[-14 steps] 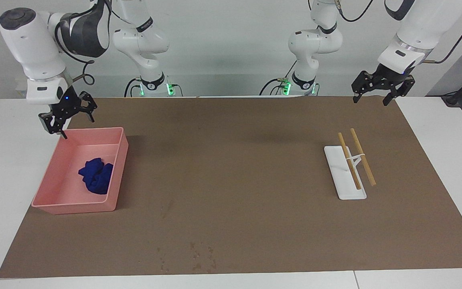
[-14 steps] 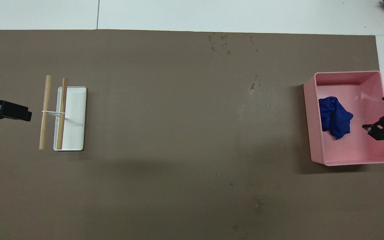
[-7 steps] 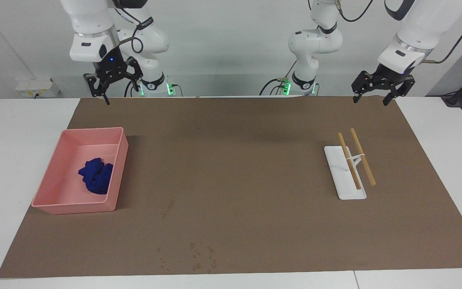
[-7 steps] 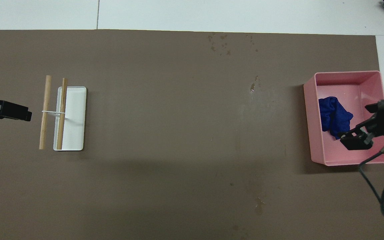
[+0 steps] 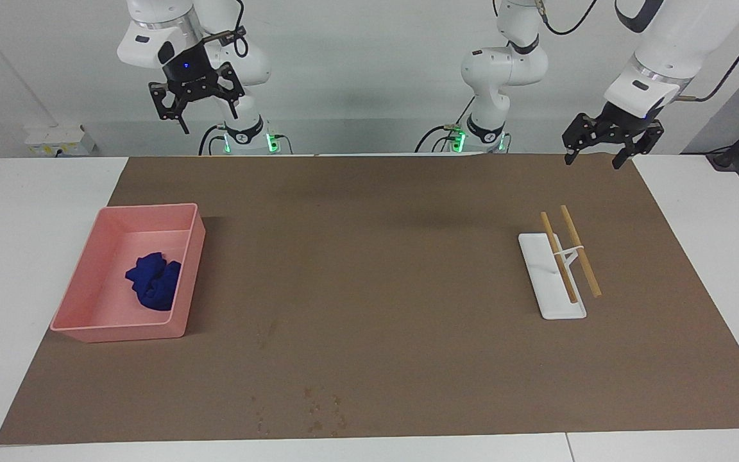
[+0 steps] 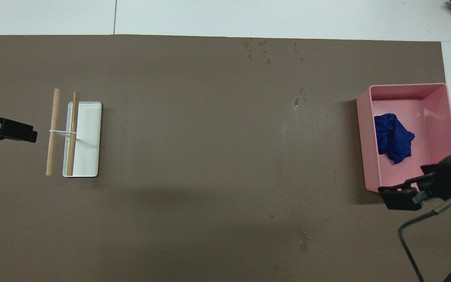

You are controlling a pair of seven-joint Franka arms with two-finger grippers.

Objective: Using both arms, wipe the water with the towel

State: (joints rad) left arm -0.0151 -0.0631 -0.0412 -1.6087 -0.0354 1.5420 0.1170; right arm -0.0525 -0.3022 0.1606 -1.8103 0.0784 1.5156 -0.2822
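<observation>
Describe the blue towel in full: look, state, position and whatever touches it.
The towel is a small, deep royal-blue cloth, plain and soft-looking, crumpled into a loose, creased heap rather than spread flat. It lies on the floor of the pink tray at the right arm's end of the table, close against the tray's long wall that faces the table's middle. Only the tray touches it. No end effector is on it.

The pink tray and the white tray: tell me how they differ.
The pink tray is a deep, high-walled bin; the white tray is flat and shallow. The pink one is much larger. The pink tray holds the crumpled blue towel; the white one carries a small rack with two wooden sticks across it. The pink tray sits toward the right arm's end, the white toward the left arm's. Both are rectangular and rest on the brown mat.
</observation>
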